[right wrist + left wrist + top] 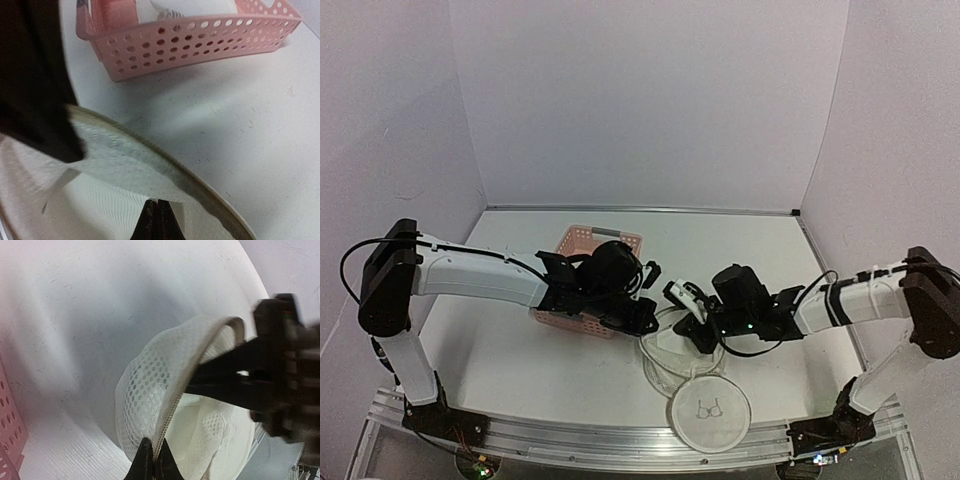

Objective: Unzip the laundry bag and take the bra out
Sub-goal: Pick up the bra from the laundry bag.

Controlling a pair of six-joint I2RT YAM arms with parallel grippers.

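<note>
The laundry bag (708, 415) sits centre-near on the table (490, 350), between the two arms. Its printed round face (710, 410) is at the near end, turned up twd the cam. The other hoop end is lifted at the far side, where both grippers meet. The long axis runs approx near-to-far, with the far end leaning a bit left.

Step in hand, I'd judge: emptying the bag, w/ the rim held to keep it open. The zipper (180, 395) curves up the mesh edge. The left gripper (152, 465) has its tips pinched together right on that seam, and whether it has the pull tab or just mesh I can't tell. The right gripper (157, 220) has its tips closed inside the open bag, at the white fabric.

Next move prob needs one side to hold firm while the other pulls the white fabric out, w/o letting the hoop collapse.

The bra isn't clearly made out, and the white fabric inside the bag can't be told apart. The pink basket (582, 240) is just far-left of the bag.
</note>
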